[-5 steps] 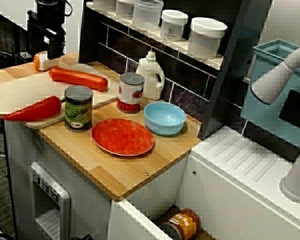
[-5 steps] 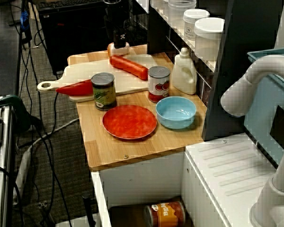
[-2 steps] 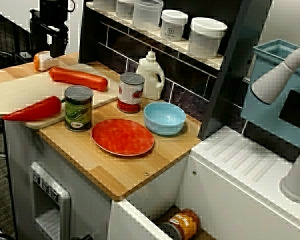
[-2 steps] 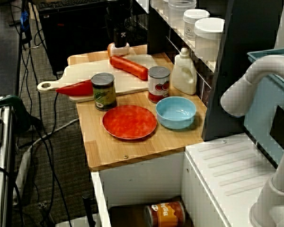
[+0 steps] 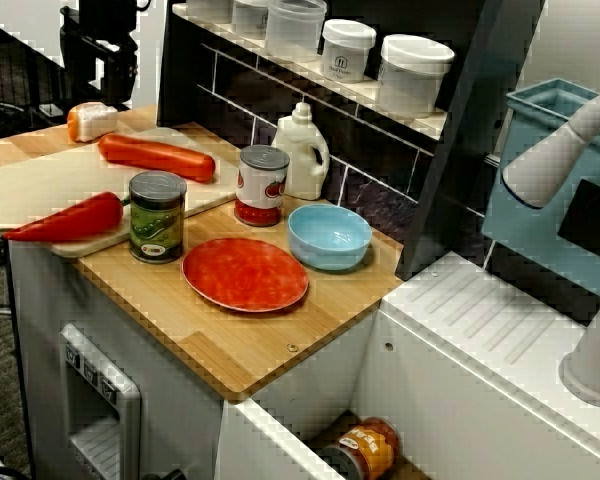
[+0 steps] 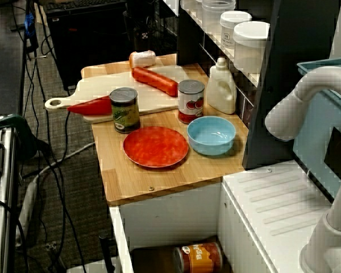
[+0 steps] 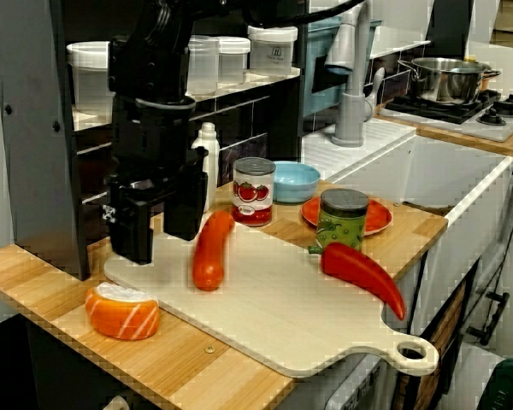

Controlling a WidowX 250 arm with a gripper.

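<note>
Front-side view: gripper [image 5: 102,82] hovers above the salmon sushi piece [image 5: 92,120], no contact | high view: salmon sushi piece [image 6: 142,58] sits on the wooden counter [image 6: 153,176], just off the cutting board [image 6: 102,88] | counter-end view: fingers [image 7: 130,229] spread wide, nothing between them, sausage [image 7: 209,252] alongside.

Gripper [image 5: 100,80] rose toward 12 o'clock in view from above, lifted off salmon piece [image 5: 90,120]; gap opened between them, fingers still over it.
</note>
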